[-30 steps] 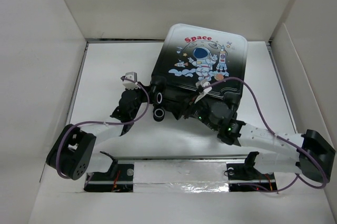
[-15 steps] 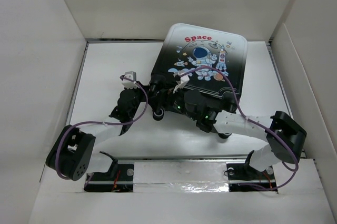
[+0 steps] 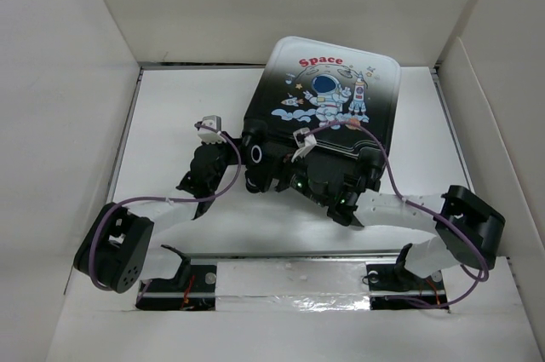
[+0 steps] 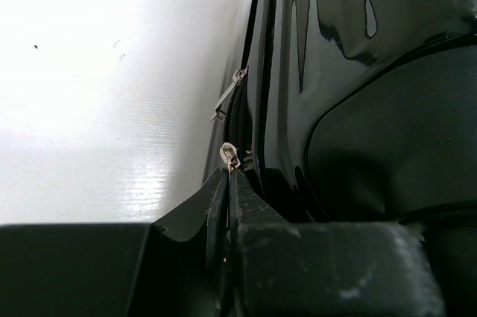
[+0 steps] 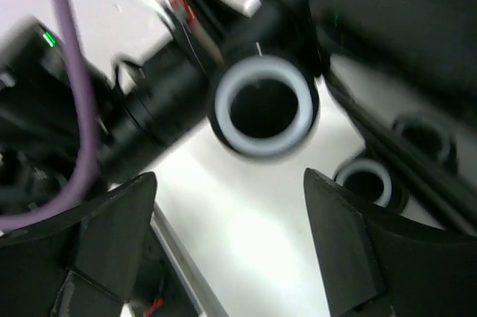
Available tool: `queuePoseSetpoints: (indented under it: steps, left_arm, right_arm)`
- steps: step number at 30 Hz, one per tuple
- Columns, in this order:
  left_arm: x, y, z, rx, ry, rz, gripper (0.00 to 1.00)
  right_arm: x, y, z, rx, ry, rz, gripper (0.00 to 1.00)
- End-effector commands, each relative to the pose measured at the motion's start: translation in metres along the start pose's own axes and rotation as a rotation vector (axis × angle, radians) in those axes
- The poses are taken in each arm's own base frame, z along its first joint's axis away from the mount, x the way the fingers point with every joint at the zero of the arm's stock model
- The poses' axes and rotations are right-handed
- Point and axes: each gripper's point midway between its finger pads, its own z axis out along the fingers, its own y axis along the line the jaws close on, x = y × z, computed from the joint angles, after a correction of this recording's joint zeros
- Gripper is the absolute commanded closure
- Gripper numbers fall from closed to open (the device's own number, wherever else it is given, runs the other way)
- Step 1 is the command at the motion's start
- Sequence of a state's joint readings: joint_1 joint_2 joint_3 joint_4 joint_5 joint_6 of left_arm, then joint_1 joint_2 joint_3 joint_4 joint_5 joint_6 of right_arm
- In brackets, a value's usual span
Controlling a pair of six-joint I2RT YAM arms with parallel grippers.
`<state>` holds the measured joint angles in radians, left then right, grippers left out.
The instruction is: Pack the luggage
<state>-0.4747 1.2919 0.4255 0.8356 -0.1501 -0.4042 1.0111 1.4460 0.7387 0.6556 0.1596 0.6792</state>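
The luggage (image 3: 328,94) lies flat and closed on the white floor, its astronaut print facing up. My left gripper (image 4: 228,175) is at its near left corner, shut on a small metal zipper pull (image 4: 230,157). A second zipper pull (image 4: 227,101) hangs farther along the zip. In the top view the left gripper (image 3: 238,151) touches the case's side. My right gripper (image 5: 229,183) is open with nothing between its fingers. It hovers by the case's near edge, facing a black wheel with a white ring (image 5: 262,108). In the top view the right gripper (image 3: 277,172) is beside that wheel (image 3: 257,154).
A second wheel (image 5: 369,181) shows at the right of the right wrist view. The left arm and its purple cable (image 5: 71,101) cross close in front of the right gripper. White walls (image 3: 68,123) box in the floor. A foil-covered rail (image 3: 289,281) runs along the near edge.
The right arm has swung left along the luggage's near edge towards the wheels, and its jaws have opened wider. The left arm and the luggage have stayed put.
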Motion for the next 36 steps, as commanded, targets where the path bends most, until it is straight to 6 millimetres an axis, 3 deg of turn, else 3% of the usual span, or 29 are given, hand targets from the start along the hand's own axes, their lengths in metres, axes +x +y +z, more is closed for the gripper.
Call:
queuePoseSetpoints:
  steps: [1, 3, 5, 9, 13, 23, 26, 32, 36]
  left_arm:
    - [-0.052, -0.057, -0.004, 0.203, -0.138, -0.063, 1.00]
    - [-0.055, -0.058, -0.005, 0.208, -0.143, -0.064, 1.00]
    - [-0.057, -0.059, -0.005, 0.210, -0.147, -0.065, 1.00]
    - [-0.055, -0.056, -0.006, 0.197, -0.144, -0.061, 1.00]
    - [-0.053, -0.055, -0.005, 0.193, -0.140, -0.058, 1.00]
    - [-0.054, -0.057, -0.006, 0.203, -0.142, -0.064, 1.00]
    - [-0.056, -0.057, -0.007, 0.203, -0.147, -0.065, 1.00]
    - [-0.059, -0.060, -0.004, 0.206, -0.153, -0.066, 1.00]
    - [-0.064, -0.063, -0.002, 0.212, -0.161, -0.068, 1.00]
  right_arm:
    - [0.011, -0.031, -0.007, 0.121, -0.011, 0.052, 0.16]
    - [0.012, -0.034, -0.005, 0.131, -0.011, 0.052, 0.09]
    - [0.005, -0.022, 0.004, 0.089, -0.020, 0.028, 0.00]
    - [-0.012, 0.002, 0.024, 0.026, -0.043, -0.013, 0.00]
    - [-0.029, 0.009, 0.037, 0.010, -0.071, 0.002, 0.00]
    - [-0.052, -0.016, 0.051, 0.040, -0.152, 0.146, 0.00]
    - [-0.060, -0.018, 0.046, 0.025, -0.191, 0.214, 0.01]
    - [-0.056, -0.045, 0.016, 0.066, -0.271, 0.358, 0.01]
    - [-0.061, -0.053, 0.020, 0.090, -0.272, 0.399, 0.01]
